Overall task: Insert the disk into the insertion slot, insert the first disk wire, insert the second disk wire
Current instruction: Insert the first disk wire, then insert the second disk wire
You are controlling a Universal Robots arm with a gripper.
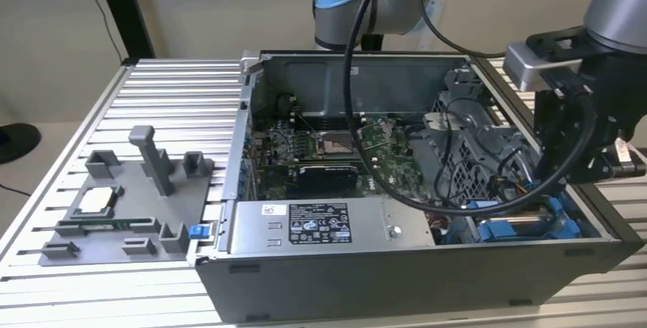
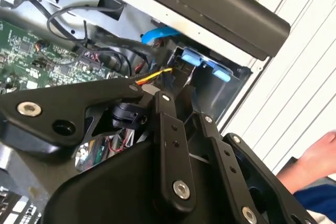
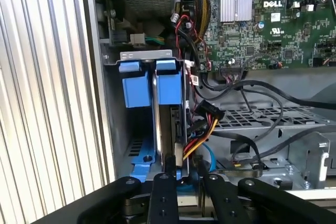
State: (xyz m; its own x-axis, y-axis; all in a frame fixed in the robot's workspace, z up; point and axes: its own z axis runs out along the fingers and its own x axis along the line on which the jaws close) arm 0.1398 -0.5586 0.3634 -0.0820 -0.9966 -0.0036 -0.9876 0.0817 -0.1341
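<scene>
- The claw (image 3: 182,167) looked open at the plug end of the yellow-and-red disk wire (image 3: 202,137). In the first wrist view the wire ran close to its open fingers.
- Touching the claw or just ahead of it stood the disk (image 3: 164,129), on edge in the insertion slot (image 3: 137,153). It looked seated, so I judged the first-wire step to be in hand.
- Seating the plug would call for a short, straight push in line with the disk's socket, which the claw hid.
- Room was tight. The case wall (image 3: 100,103) ran close on one side of the claw, and loose black cables (image 3: 252,85) lay near on the other.
- Farther out sat the perforated cage (image 3: 262,116), then the circuit board (image 3: 262,35).
- Well beyond the case, over the desk (image 2: 310,77), a person's hand (image 2: 321,153) was in view.
</scene>
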